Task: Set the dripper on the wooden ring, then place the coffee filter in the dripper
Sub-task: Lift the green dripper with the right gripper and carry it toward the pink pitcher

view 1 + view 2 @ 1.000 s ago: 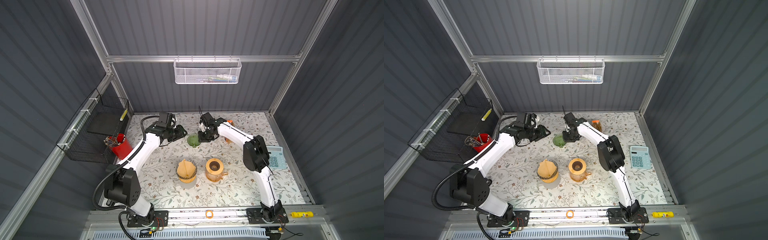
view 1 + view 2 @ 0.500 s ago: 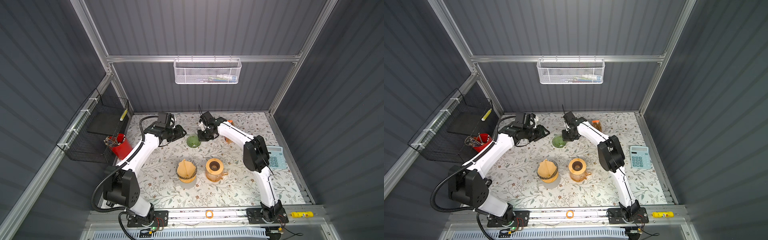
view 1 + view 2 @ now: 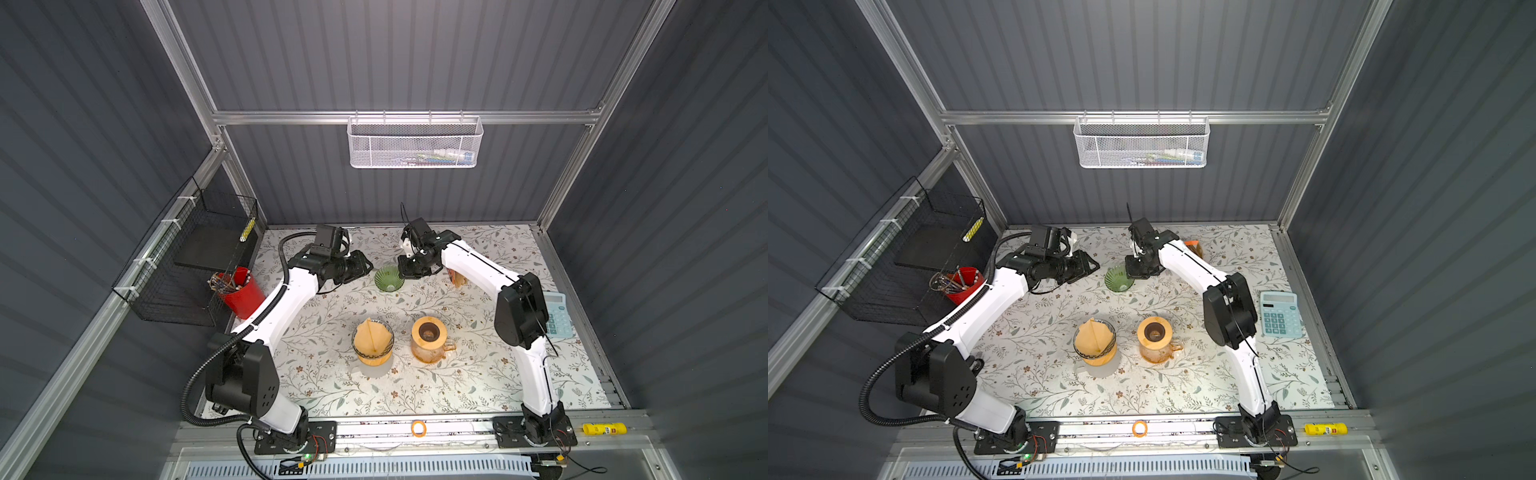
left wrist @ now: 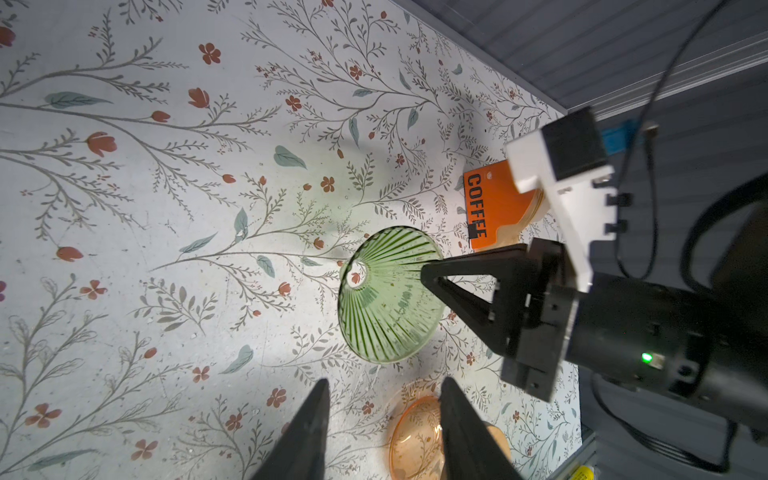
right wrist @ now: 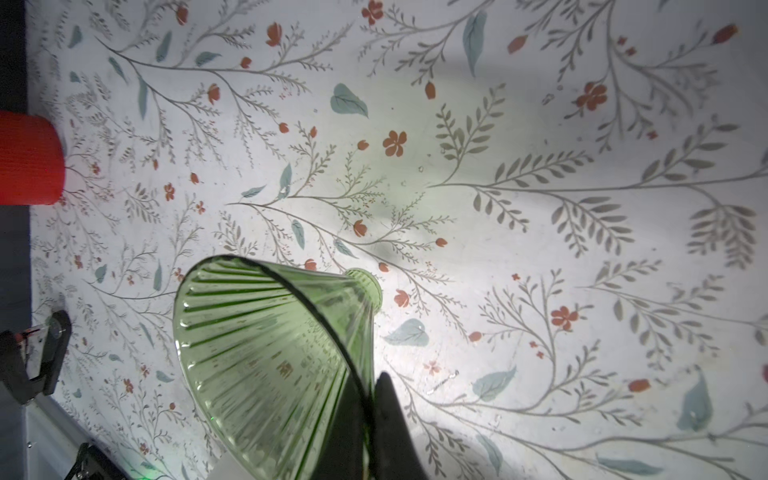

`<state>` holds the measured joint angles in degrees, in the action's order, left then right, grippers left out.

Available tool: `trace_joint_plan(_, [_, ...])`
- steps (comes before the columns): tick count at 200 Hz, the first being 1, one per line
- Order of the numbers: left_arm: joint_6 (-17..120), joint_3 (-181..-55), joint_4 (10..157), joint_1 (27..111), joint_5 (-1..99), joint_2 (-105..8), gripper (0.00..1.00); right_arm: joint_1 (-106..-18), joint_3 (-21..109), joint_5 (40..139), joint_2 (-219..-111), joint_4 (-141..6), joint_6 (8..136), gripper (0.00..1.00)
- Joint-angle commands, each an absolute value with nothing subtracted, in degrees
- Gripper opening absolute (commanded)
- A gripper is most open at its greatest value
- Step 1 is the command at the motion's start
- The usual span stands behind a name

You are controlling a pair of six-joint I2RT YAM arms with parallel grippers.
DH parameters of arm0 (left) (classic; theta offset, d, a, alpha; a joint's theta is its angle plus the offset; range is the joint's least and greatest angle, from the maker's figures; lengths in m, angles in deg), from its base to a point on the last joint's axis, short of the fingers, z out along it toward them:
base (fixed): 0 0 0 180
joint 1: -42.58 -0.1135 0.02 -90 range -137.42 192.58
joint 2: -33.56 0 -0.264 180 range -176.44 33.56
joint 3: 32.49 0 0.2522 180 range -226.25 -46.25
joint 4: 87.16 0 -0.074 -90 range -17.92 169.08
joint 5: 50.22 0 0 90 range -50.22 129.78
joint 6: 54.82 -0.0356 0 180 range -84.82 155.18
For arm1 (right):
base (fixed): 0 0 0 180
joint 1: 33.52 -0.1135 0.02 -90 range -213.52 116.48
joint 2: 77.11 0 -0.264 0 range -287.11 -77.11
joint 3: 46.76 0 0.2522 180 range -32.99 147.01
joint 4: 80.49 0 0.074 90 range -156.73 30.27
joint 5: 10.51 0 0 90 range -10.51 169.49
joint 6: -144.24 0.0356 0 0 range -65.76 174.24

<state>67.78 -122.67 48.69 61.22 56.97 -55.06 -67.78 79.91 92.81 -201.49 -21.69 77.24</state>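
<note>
Table point(image 3: 478, 374): floral-print top. Landmark: amber jug point(image 3: 430, 338), upright, mid-table. Sides as in both top views.
- Just left of jug: glass point(image 3: 372, 341) with an orange cone on it.
- Well right of jug, by table edge: calculator point(image 3: 559, 318).
- Behind jug: pack of coffee filters point(image 4: 494, 203); green dripper point(image 3: 389, 278), tilted, table contact unclear.

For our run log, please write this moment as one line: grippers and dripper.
right gripper: shut on green dripper rim | left gripper: open, empty | green dripper: tilted, no filter inside
</note>
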Motion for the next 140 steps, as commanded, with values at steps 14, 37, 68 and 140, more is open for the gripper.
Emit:
trace_joint_plan(14, [66.04,-123.54,47.44,60.85,57.35,-53.63,0.45,-67.41,77.6,93.87,-195.38,-20.99,77.69,0.0])
trace_joint_plan(37, [65.19,-124.49,47.02,60.86,58.21,-54.22,0.44,-66.85,74.86,94.38,-191.46,-20.64,77.82,0.0])
trace_joint_plan(68, [63.7,-126.38,45.71,60.86,60.23,-54.76,0.44,-66.2,71.1,94.8,-185.54,-19.4,77.73,0.0])
trace_joint_plan(140, [61.51,-129.41,44.83,62.52,64.58,-54.16,0.43,-64.87,61.44,94.28,-171.6,-13.64,77.11,0.0])
